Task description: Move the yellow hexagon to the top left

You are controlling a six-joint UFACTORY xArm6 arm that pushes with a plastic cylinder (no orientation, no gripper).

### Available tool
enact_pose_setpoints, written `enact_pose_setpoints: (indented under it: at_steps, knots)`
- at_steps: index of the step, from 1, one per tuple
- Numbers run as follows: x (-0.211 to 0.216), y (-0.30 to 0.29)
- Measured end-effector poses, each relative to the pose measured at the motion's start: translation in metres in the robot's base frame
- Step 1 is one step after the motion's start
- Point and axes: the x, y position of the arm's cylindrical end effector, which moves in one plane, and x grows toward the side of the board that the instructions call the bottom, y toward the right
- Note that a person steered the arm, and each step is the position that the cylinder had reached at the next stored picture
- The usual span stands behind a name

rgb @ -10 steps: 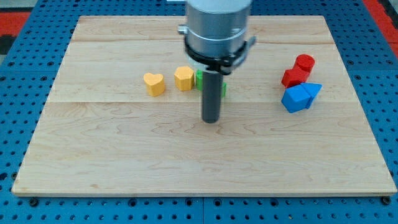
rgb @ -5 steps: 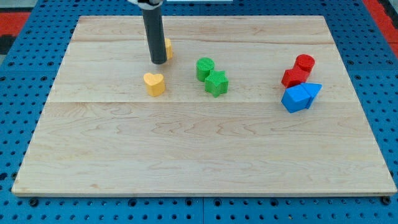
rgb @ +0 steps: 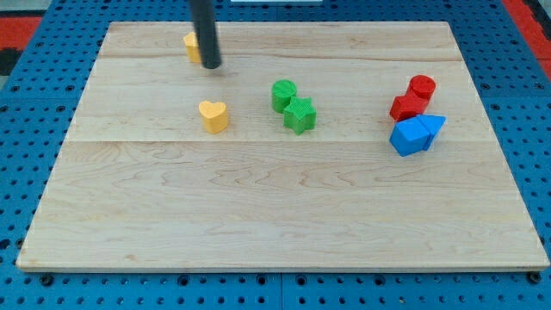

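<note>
The yellow hexagon (rgb: 190, 46) sits near the bench's (rgb: 275, 215) top edge, left of centre, not yet in the top-left corner. My tip (rgb: 211, 64) stands touching or just beside its right side, partly hiding it; only a small yellow-orange face shows, so the shape cannot be confirmed here. There are no fingers on this rig: only the plain rod.

Judgement: the step in hand is the final push leftward along the top edge. The tip should stay squarely behind the block's right face, so it does not slip off or run over the edge.

The yellow heart (rgb: 213, 115) lies well below. The green blocks (rgb: 293, 105), red blocks (rgb: 413, 96) and blue blocks (rgb: 417, 133) lie well apart.
</note>
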Motion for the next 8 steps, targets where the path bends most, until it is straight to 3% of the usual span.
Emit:
enact_pose_setpoints:
  at_steps: [1, 2, 3, 4, 6, 8]
  knots:
    - [-0.041, -0.011]
    - [-0.046, -0.055]
    - [-0.041, -0.013]
    - [-0.021, -0.02]
    - [-0.021, -0.109]
    - [-0.022, -0.114]
